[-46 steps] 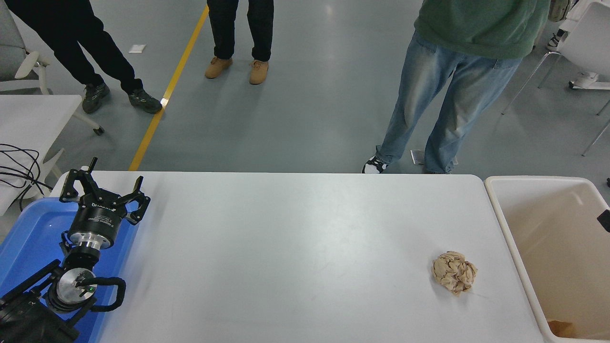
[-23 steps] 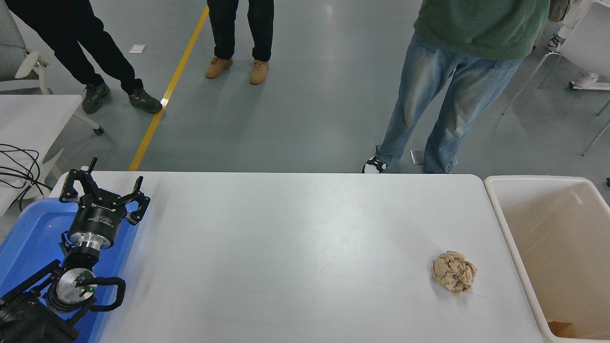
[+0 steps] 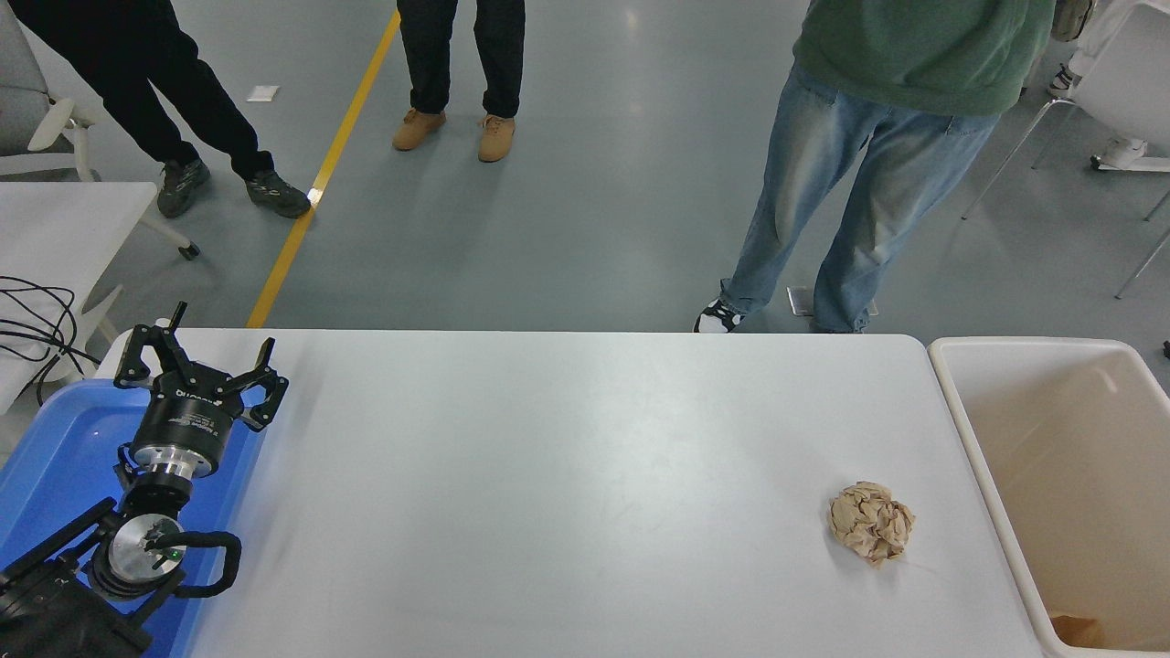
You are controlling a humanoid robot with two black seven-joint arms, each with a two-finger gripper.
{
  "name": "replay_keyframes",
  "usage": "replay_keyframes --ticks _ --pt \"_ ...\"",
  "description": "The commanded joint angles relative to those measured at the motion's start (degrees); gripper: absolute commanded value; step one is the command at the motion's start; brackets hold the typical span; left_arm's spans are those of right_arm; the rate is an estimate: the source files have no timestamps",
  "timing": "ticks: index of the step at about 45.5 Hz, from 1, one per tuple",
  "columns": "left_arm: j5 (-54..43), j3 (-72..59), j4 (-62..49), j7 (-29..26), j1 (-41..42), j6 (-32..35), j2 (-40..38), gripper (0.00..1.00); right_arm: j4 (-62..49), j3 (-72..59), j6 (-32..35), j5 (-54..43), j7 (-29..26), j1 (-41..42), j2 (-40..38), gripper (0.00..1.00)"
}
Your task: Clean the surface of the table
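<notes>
A crumpled paper ball lies on the table, near right. The left claw, spread wide and empty, sits far left.

my left arm is black with silver metal rings at the wrist, a black cable loop beside a small green light, and a black left gripper with white lettering.

A glossy grey floor lies beyond the near table, crossed on the left by a yellow line running away into the distance. At the far left stand a smaller white table and what seems to be a grey chair, while white chairs with thin metal legs stand at the far right. Three people stand on the floor, seen only from the chest or legs down.
</notes>
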Motion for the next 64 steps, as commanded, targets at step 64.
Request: replay_keyframes --ticks 64 --pt "-0.1 -0.1 0.0 0.0 0.0 0.0 0.0 0.99 43.8 48.8 3.2 8.5 2.5 -18.7 10.1 0.99"
